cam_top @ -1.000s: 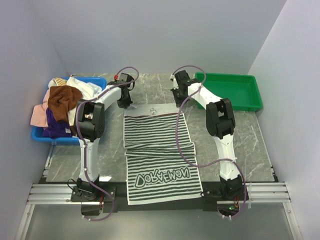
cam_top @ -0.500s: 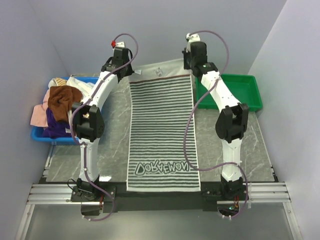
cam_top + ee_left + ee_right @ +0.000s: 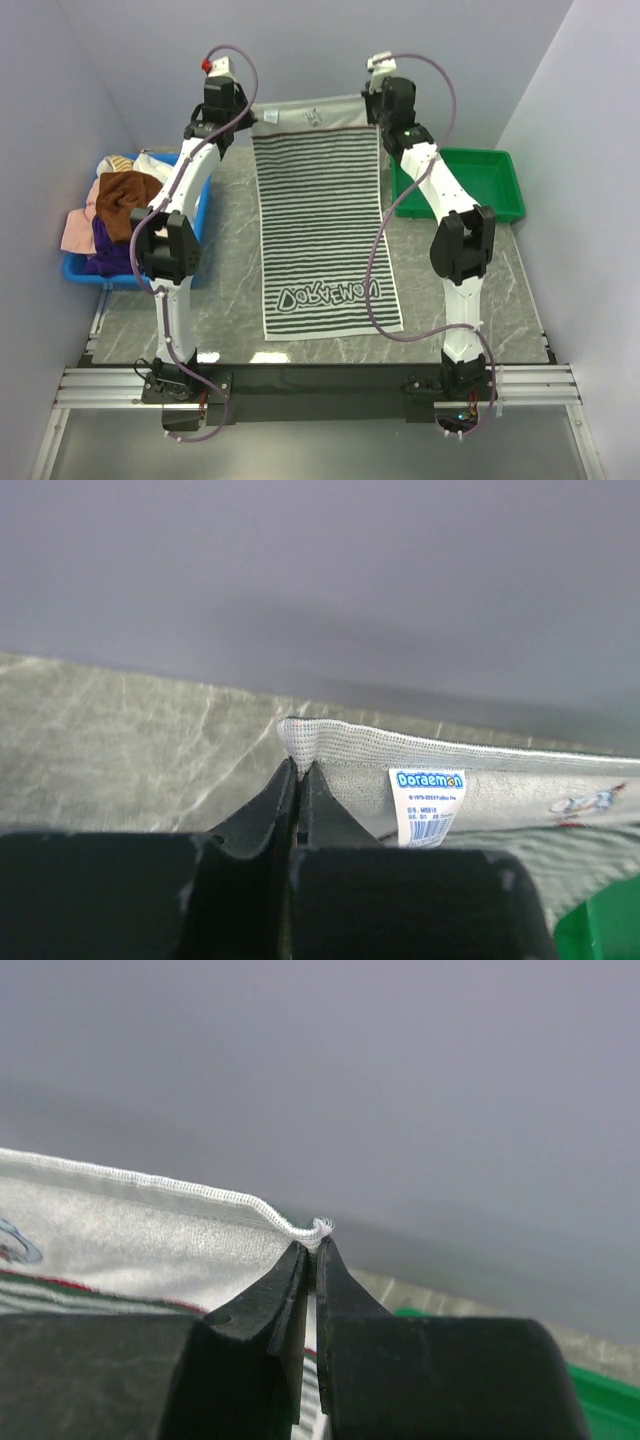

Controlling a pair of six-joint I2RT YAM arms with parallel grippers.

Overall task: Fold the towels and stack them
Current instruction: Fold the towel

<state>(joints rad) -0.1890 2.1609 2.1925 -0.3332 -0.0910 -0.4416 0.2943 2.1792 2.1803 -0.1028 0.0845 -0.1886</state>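
A grey-white striped towel (image 3: 322, 215) with black lettering hangs stretched between both grippers at the back of the table, its lettered near end lying on the marble. My left gripper (image 3: 250, 116) is shut on the far left corner; in the left wrist view the left gripper (image 3: 299, 767) pinches the hem (image 3: 305, 736) beside a white label (image 3: 427, 805). My right gripper (image 3: 372, 108) is shut on the far right corner, and the right wrist view shows that gripper (image 3: 313, 1247) clamping the frayed corner (image 3: 321, 1227). More towels, brown (image 3: 127, 200), white, pink and purple, are heaped at the left.
A blue bin (image 3: 196, 166) at the left edge holds the heap of towels. A green tray (image 3: 470, 180) stands at the back right. Grey walls close in the back and both sides. The arm bases sit on a rail at the near edge.
Both grippers rose and moved toward the back wall with the towel's far corners. The fold opened out, and the lettered near end slid away from the table's front edge.
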